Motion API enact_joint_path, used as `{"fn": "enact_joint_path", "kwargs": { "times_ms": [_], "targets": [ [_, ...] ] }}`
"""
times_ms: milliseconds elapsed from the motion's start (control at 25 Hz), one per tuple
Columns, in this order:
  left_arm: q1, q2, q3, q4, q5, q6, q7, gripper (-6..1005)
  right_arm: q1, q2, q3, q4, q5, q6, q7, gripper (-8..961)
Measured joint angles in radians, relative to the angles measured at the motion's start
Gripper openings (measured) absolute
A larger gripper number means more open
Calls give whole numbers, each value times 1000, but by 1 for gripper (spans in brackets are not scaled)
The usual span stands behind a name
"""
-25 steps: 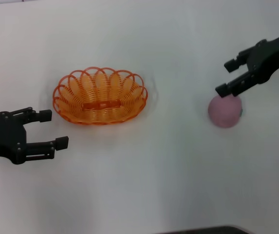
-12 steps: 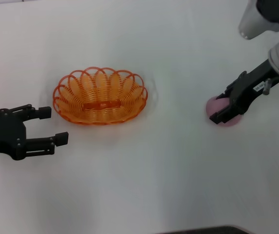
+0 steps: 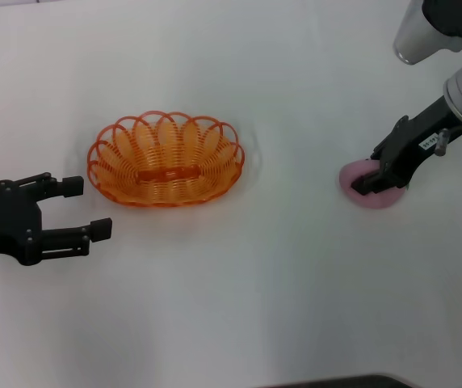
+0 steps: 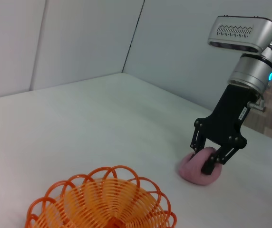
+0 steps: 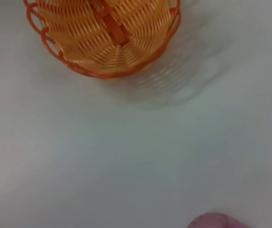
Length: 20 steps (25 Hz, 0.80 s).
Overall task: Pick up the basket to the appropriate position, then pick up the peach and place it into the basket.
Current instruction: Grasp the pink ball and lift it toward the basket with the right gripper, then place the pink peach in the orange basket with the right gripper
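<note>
The orange basket (image 3: 166, 160) sits on the white table (image 3: 239, 307), left of centre; it also shows in the left wrist view (image 4: 102, 204) and the right wrist view (image 5: 102, 38). The pink peach (image 3: 372, 199) rests on the table at the right. My right gripper (image 3: 367, 171) is down over it, with one finger on each side and closed against it. The left wrist view shows the right gripper (image 4: 202, 159) straddling the peach (image 4: 190, 172). A sliver of the peach (image 5: 214, 221) shows in the right wrist view. My left gripper (image 3: 79, 208) is open and empty, just left of the basket.
The white table stretches bare between the basket and the peach and along the front. A pale wall (image 4: 79, 42) stands behind the table in the left wrist view.
My right gripper has tilted and come down from above the peach onto it, and its fingers have drawn in against the peach. The left gripper and the basket have not moved.
</note>
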Motion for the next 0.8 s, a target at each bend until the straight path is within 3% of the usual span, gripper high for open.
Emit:
{"fn": "enact_joint_path", "kwargs": {
  "times_ms": [160, 400, 480, 600, 680, 760, 800],
  "targets": [
    [0, 0, -1, -1, -1, 0, 0, 876, 0, -4, 16, -5, 28, -26, -24, 319],
    [0, 0, -4, -2, -1, 0, 0, 877, -16, -46, 75, -3, 328, -114, -109, 242],
    [0, 0, -4, -2, -1, 0, 0, 877, -22, -38, 79, 6, 420, -110, -143, 226],
    [0, 0, -4, -4, -1, -1, 0, 877, -22, -1, 80, 58, 541, -60, -235, 172],
    [-2, 0, -4, -11, -1, -2, 1, 877, -9, 14, 62, 141, 624, -13, -320, 165],
    [-4, 0, -4, -16, -2, -2, 1, 877, 15, 16, 33, 270, 730, 44, -424, 157],
    [-4, 0, -4, -18, -2, -2, 1, 877, 41, 17, 8, 398, 834, 106, -540, 153]
  ]
}}
